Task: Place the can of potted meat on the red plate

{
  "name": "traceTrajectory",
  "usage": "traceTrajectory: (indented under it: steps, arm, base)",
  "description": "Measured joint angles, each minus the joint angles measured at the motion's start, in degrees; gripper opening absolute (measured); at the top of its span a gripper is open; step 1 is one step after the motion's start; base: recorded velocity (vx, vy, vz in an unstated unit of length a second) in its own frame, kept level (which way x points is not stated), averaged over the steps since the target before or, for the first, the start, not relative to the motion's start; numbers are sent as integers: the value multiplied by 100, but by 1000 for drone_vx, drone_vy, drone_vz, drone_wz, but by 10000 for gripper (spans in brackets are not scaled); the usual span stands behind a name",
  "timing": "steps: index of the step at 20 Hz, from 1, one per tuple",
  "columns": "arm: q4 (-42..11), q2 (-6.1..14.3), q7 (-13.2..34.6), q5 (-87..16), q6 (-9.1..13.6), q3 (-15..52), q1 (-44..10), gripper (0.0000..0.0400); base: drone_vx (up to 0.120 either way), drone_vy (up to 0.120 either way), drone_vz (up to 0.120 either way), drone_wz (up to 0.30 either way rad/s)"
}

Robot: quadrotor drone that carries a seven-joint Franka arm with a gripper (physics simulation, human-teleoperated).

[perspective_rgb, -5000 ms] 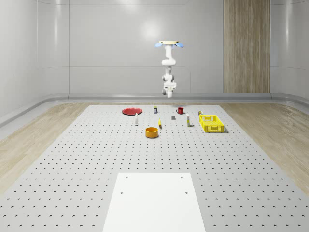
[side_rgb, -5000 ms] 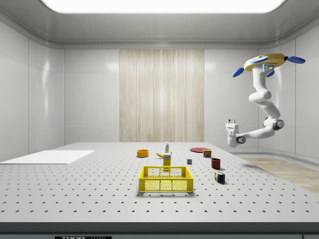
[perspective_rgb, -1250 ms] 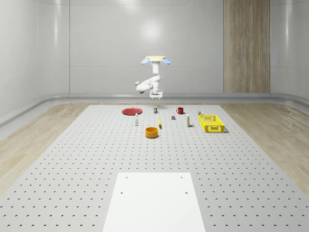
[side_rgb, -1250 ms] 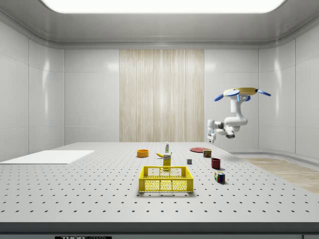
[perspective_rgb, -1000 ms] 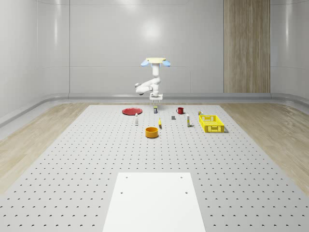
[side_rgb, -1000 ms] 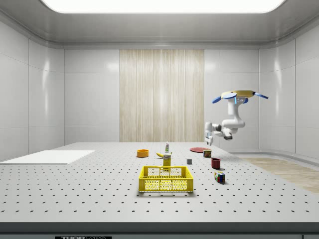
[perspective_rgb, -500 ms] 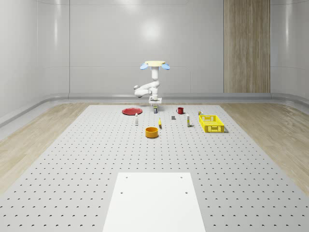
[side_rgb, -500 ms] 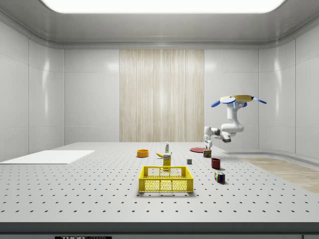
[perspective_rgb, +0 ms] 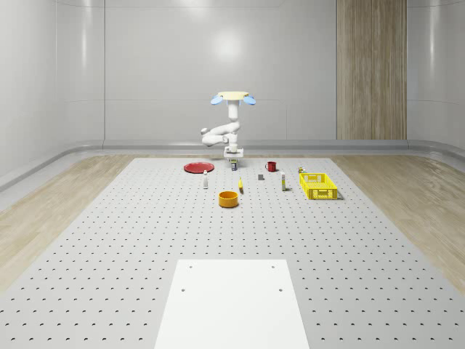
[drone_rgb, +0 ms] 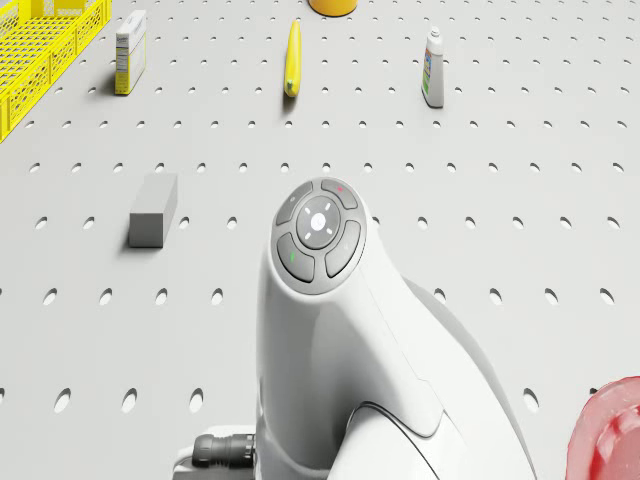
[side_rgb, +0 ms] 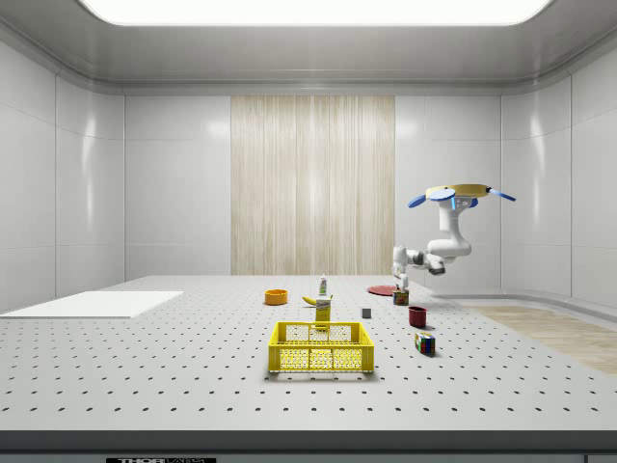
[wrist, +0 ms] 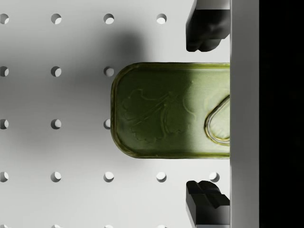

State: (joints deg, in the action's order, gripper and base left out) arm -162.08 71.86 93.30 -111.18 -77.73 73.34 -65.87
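Red plate (perspective_rgb: pixel 197 167): lying flat on the desk (perspective_rgb: pixel 145 240) toward the far end, at the whole-scene view's left of the can; a bare edge also visible from the drone (drone_rgb: pixel 610 435).
Dropper bottle (perspective_rgb: pixel 205 180): upright on the desk, near the plate's front.
Drone (perspective_rgb: pixel 232 97): hovering above the far part of the desk, over the can and just to the right of the plate in the whole-scene view; resting on nothing.
Arm (drone_rgb: pixel 340 340): bent down and forward from the drone, wrist pointing at the desk.
Claw (wrist: pixel 207 114): spread, one dark finger (wrist: pixel 205 28) on each side of the can, gaps visible between pads and can walls; pinching nothing.
Can of potted meat (wrist: pixel 168 110): standing on the desk apart from the plate, directly under the claw, green lid with pull tab facing the wrist camera; also seen as a small upright can (perspective_rgb: pixel 233 166).
Banana (drone_rgb: pixel 292 58): lying on the desk, well apart from the can.
Red mug (perspective_rgb: pixel 271 166): on the desk, to the right of the can in the whole-scene view.
Yellow crate (perspective_rgb: pixel 318 185): farther right, well clear.
Step in hand: judged as the end of the approach, claw straddling the can but not yet gripping.
Next move: probably a closing of the fingers on the can's long sides, then a lift clear of the desk, a carry toward the plate, and a gentle set-down inside its rim.
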Motion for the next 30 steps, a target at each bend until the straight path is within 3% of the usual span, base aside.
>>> traceTrajectory:
  steps: [12, 15, 25, 30]
  arm:
    - [199, 250, 31, -163, -379, -226, -176, 400]
    - [213, 302, 45, -158, -437, -237, -198, 323]
    - [224, 445, 117, -105, -556, -206, -260, 289]
    - [164, 489, 155, 183, -479, 86, -295, 288]
  base:
    - [0, 0, 0, 0]
    - [0, 0, 0, 0]
    - [0, 0, 0, 0]
    - [0, 0, 16, 0]
